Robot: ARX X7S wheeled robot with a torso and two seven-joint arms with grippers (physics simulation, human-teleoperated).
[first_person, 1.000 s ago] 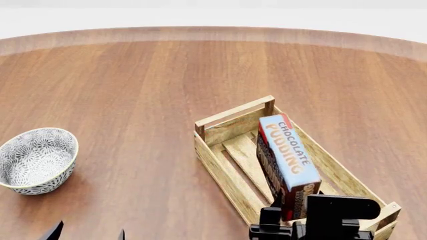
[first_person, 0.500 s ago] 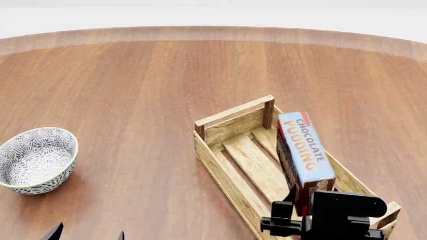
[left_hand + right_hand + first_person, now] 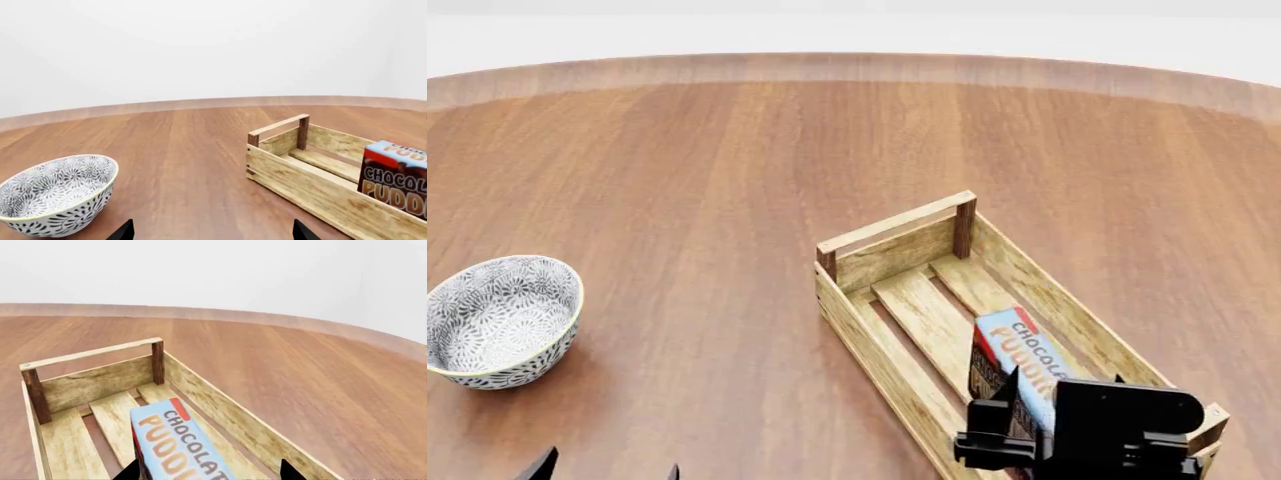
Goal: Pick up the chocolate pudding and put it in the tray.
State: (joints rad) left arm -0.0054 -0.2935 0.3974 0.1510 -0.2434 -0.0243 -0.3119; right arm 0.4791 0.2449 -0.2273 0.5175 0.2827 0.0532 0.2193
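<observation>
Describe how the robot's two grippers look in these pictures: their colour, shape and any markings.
The right gripper is matt black throughout: a boxy, round-cornered block with smaller angular black parts beside it. No markings, cables or other colours show on it. In its own wrist view only two dark pointed tips appear. Of the left gripper, only two small black pointed tips show at the picture edge; nothing more can be told.
</observation>
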